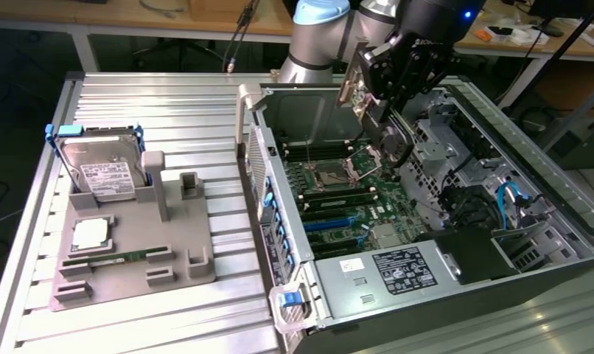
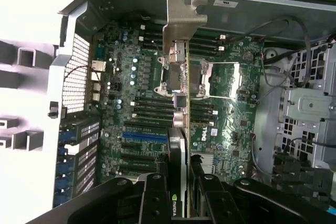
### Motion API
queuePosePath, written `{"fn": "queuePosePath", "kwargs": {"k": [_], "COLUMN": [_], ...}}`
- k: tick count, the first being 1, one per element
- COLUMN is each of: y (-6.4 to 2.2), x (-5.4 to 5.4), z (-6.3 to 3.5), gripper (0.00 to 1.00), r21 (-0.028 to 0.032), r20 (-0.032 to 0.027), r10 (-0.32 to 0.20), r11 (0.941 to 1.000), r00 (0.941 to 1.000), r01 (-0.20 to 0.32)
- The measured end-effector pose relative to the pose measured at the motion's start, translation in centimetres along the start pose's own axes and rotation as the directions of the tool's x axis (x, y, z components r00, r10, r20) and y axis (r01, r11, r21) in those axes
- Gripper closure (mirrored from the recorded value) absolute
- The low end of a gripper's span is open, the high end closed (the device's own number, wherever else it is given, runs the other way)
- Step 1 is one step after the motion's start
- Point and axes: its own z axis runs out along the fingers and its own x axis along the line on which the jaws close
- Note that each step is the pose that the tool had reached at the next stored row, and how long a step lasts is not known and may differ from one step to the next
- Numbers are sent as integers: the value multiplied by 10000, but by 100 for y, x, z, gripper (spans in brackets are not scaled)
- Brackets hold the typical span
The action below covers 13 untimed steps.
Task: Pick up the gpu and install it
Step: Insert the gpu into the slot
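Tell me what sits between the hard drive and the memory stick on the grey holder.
In the exterior view, a square silver processor chip lies between them on the grey holder.

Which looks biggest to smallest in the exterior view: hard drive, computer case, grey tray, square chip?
1. computer case, largest by far
2. grey tray
3. hard drive
4. square chip, smallest

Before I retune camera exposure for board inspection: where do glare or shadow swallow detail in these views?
Wrist view: the pale ribbed metal table beside the open grey computer case is blown out white; the green motherboard has glare patches right of the processor socket and near the DELL mark. Exterior view: the black plastic shroud loses detail in shadow.
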Motion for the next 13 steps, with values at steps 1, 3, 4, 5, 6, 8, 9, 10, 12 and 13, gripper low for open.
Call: {"fn": "queuePosePath", "kwargs": {"k": [1, 3, 4, 5, 6, 8, 9, 10, 12, 13], "y": [0, 0, 0, 0, 0, 0, 0, 0, 0, 0], "x": [0, 0, 0, 0, -1, 0, 0, 0, 0, 0], "z": [0, 0, 0, 0, 0, 0, 0, 0, 0, 0], "gripper": [73, 73, 73, 73, 73, 73, 73, 73, 73, 73], "r21": [-1, -3, -5, -6, -7, -9, -11, -12, -15, -16], "r20": [-1, -5, -7, -8, -10, -13, -14, -16, -20, -22], "r10": [-43, -127, -171, -213, -255, -339, -383, -428, -512, -562], "r11": [10000, 9999, 9999, 9998, 9997, 9994, 9993, 9991, 9987, 9984], "r00": [10000, 9999, 9999, 9998, 9997, 9994, 9993, 9991, 9987, 9984], "r01": [43, 127, 171, 213, 255, 339, 383, 428, 512, 562]}}
